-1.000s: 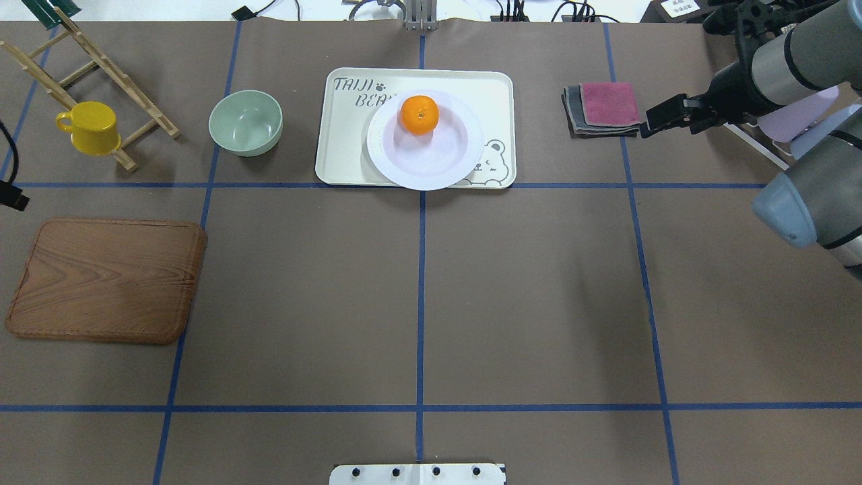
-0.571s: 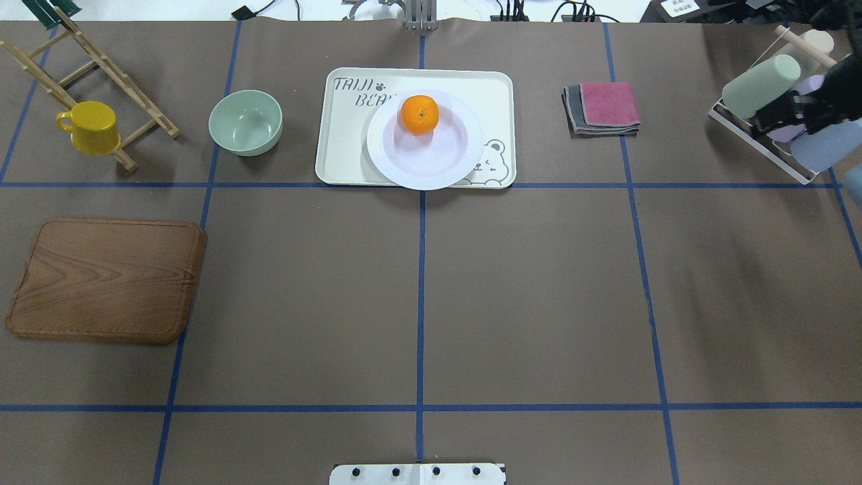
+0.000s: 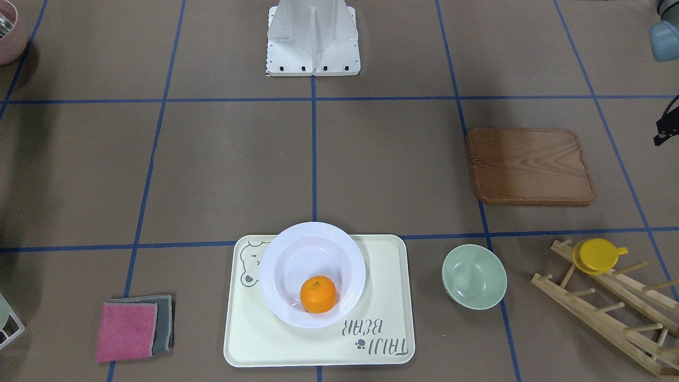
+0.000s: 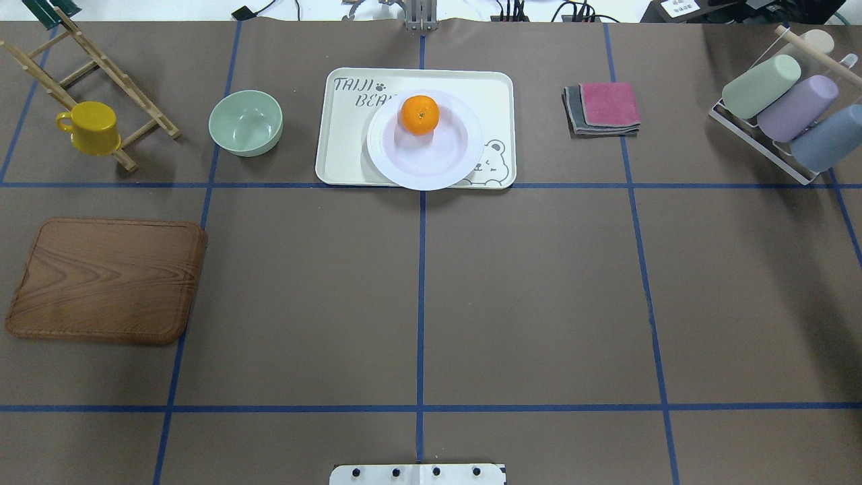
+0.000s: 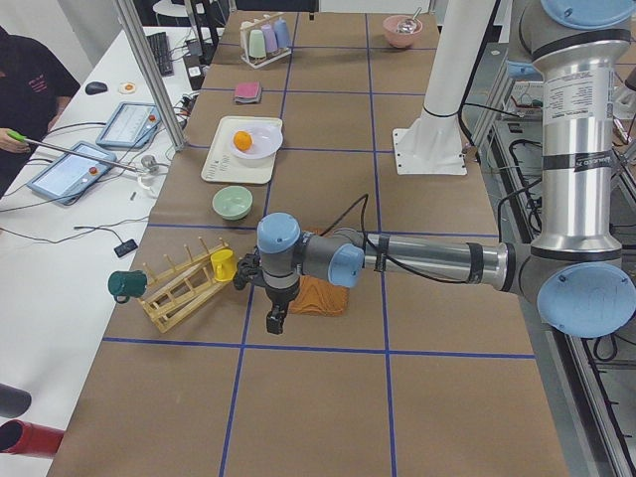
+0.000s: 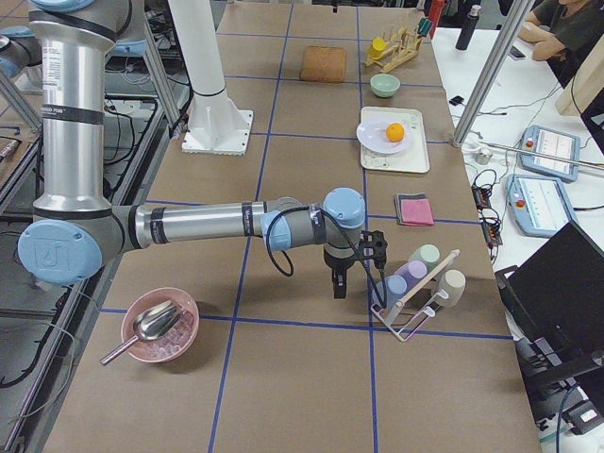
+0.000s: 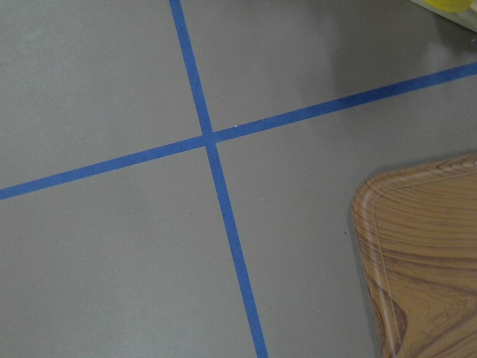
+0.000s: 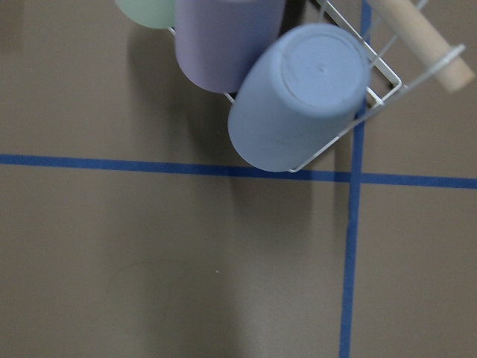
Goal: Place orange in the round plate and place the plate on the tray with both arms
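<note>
Cream tray (image 4: 343,148) carries round plate (image 4: 431,168), set toward tray's robot-side edge. In plate's sunken centre, on side away from robot: orange (image 4: 419,114). Pale-green bowl (image 4: 246,122) stands beside tray, not touching. Over bench (image 4: 539,303), beside wooden board (image 4: 108,279), hangs left gripper (image 5: 275,323); near pastel cups (image 4: 798,101), right gripper (image 6: 338,291). Both well apart from tray. Jaws of either: cannot tell whether spread or pressed together.

Brown paper-covered table (image 4: 539,303), blue tape grid (image 4: 420,303), white side desk (image 5: 50,298) with tablets (image 5: 134,124)
</note>
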### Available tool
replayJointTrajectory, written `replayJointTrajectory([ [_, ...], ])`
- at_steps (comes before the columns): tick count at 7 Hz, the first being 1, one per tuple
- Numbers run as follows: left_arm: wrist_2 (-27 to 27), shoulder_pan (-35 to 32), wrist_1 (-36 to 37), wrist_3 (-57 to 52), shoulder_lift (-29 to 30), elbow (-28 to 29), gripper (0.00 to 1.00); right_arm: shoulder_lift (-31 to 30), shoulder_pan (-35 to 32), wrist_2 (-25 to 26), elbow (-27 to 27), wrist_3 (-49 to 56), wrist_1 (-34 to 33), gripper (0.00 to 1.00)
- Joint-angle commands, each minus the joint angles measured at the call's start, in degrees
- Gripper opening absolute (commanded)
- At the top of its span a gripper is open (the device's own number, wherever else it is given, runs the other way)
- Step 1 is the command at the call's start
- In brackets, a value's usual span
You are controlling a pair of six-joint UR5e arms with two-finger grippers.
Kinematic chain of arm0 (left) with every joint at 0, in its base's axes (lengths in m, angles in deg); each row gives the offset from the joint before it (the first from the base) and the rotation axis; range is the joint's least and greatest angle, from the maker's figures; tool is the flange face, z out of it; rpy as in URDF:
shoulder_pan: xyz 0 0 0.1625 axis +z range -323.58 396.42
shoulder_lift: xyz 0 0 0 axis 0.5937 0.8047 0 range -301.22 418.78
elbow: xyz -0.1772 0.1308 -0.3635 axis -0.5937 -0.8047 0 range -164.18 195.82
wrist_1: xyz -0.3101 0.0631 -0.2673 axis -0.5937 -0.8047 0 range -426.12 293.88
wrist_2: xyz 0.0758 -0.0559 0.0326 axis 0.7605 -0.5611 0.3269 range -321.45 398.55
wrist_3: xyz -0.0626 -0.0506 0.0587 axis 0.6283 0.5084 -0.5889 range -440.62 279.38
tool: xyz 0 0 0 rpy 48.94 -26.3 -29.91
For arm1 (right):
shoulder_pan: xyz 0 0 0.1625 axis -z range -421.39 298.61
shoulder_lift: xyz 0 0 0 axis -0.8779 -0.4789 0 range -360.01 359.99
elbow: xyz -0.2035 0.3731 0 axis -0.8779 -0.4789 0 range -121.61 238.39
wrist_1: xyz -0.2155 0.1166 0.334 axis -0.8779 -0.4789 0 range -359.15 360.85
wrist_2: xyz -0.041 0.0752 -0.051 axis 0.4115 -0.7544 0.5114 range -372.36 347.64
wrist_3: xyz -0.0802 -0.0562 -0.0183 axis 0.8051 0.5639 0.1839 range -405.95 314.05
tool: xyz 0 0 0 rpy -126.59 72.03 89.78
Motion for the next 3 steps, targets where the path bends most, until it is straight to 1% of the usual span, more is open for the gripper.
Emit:
replayJointTrajectory([
  [1, -0.1, -0.3, 0.0, 0.0, -0.3, 0.0, 0.99, -0.9, -1.0, 0.0, 0.2, 0.5, 0.0, 1.0],
  [3, -0.2, -0.3, 0.0, 0.0, -0.6, 0.0, 0.99, -1.1, -1.1, -0.4, 0.2, 0.5, 0.0, 1.0],
])
